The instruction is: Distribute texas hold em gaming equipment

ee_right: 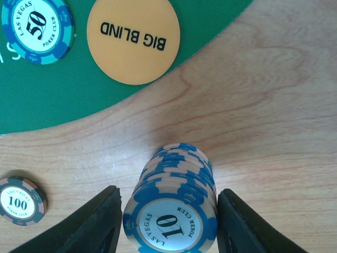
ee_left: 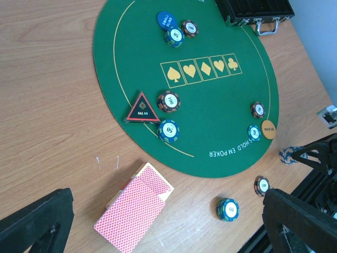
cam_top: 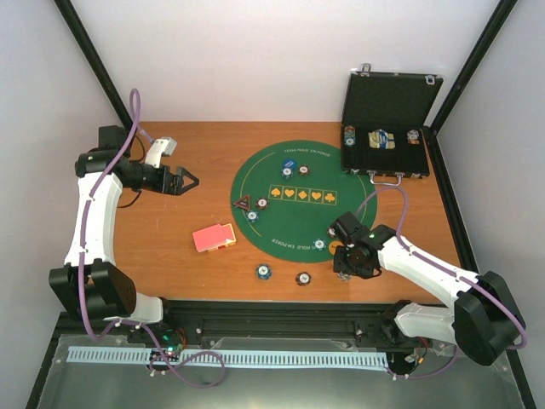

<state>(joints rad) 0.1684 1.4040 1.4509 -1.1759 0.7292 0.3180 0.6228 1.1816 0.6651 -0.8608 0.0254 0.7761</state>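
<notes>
Red-backed cards (ee_left: 134, 208) on table (ee_left: 47, 105), triangle (ee_left: 142, 109) at green mat (ee_left: 210, 105) edge

Lab robot cell, white panel walls (cam_top: 281, 60), black frame posts (cam_top: 92, 49)

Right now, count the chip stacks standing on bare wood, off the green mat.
3: a 50 stack and a 100 stack near the front of the table, a 10 stack in the right claw. More may be hidden.
</notes>
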